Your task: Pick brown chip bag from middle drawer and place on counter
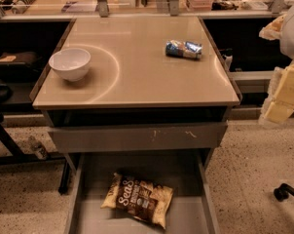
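The brown chip bag (139,199) lies flat in the open middle drawer (188,213), near its centre, tilted a little, with white script on a dark brown middle and tan edges. The drawer is pulled out below the grey scuffed drawer front (137,136). The beige counter (137,77) is above it. My gripper (279,104), pale yellow, hangs at the right edge of the view, beside the counter's right side and about level with its front edge. It is far up and to the right of the bag and holds nothing that I can see.
A white bowl (69,64) stands at the counter's left. A small blue-and-white packet (184,48) lies at its back right. Dark shelving flanks the counter on both sides. A black caster (283,193) sits on the speckled floor at the right.
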Controlling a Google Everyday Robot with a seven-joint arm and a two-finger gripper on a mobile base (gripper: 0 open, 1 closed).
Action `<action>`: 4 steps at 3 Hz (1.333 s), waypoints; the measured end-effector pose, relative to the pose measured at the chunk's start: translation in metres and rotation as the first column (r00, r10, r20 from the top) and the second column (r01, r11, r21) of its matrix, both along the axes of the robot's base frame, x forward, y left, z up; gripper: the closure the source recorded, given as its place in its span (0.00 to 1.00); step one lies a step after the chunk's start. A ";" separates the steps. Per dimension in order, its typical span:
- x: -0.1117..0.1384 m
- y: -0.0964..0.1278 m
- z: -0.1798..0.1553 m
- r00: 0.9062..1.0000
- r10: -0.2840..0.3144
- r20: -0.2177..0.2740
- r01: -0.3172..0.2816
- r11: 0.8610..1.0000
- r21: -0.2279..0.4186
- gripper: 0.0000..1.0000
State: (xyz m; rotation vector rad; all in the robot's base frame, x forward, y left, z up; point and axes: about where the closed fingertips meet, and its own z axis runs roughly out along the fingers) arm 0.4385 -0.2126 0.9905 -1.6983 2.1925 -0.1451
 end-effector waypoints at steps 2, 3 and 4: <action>-0.001 0.006 -0.018 1.000 0.007 -0.010 -0.007 1.000 0.007 0.00; -0.010 0.020 -0.060 0.999 0.032 -0.024 -0.031 0.999 0.035 0.00; -0.025 0.030 -0.113 0.998 0.068 -0.013 -0.067 0.995 0.077 0.00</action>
